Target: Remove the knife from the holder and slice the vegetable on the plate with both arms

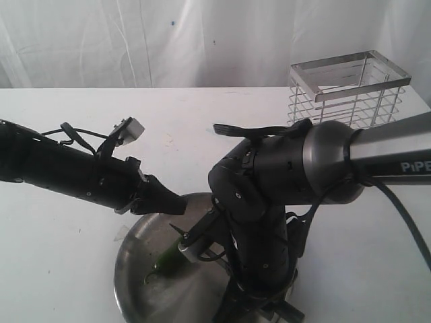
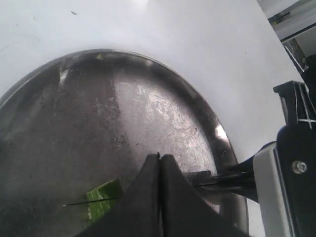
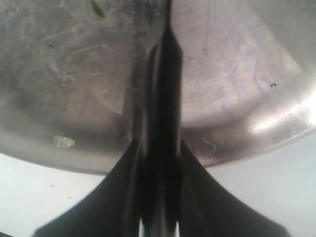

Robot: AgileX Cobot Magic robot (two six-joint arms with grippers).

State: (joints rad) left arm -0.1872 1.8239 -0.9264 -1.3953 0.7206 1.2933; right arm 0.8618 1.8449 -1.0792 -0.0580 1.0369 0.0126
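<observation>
Slicing step: my right pincer [image 3: 160, 148] grips the knife [image 3: 167, 74] over the plate [image 1: 135, 276]. My left pincer [image 2: 159, 158] is closed beside the vegetable [image 1: 166, 258], toward the plate's eleven o'clock. Next, I judge, the knife comes down across it.

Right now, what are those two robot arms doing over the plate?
The right gripper holds the knife, its blade reaching out over the plate. The left gripper is shut, its tips just beside a green piece of vegetable lying on the plate. The wire holder stands behind them.
</observation>
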